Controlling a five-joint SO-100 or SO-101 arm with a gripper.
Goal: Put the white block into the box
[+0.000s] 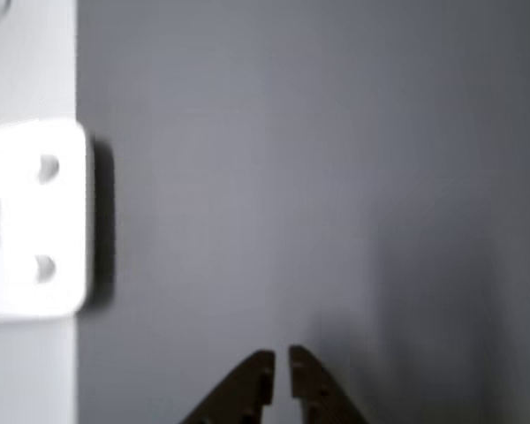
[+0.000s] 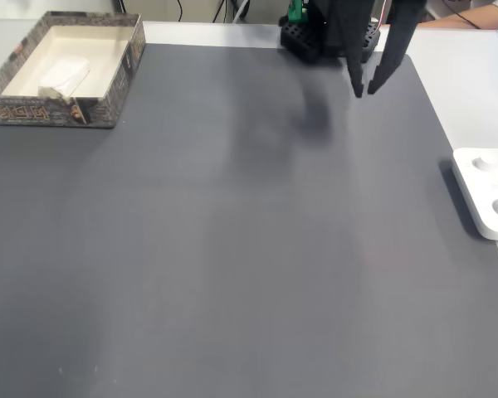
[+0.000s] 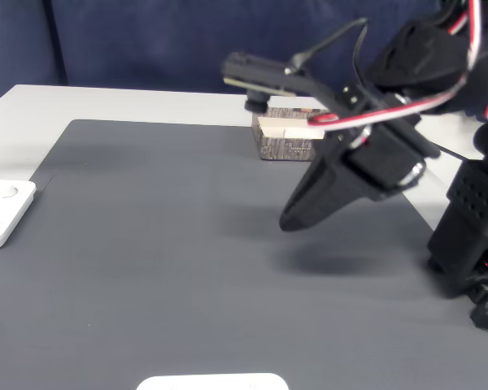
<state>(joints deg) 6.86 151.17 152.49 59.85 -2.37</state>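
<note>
The box (image 2: 116,79), with a speckled grey-brown rim and cream inside, stands at the far left corner of the grey mat in a fixed view. The white block (image 2: 64,76) lies inside it, slightly askew. In the other fixed view the box (image 3: 281,146) shows partly behind the arm. My gripper (image 2: 365,89) hangs above the mat's far right area, well away from the box. Its dark fingertips (image 1: 263,367) are nearly together with a thin slit between them and hold nothing. From the side, the gripper (image 3: 289,221) points down and to the left above the mat.
A flat white device with round buttons (image 2: 490,195) lies at the mat's right edge, also seen in the other views (image 1: 31,221) (image 3: 4,211). The arm's black base (image 3: 472,236) stands at the mat's back. A white rounded object (image 3: 211,382) sits at the near edge.
</note>
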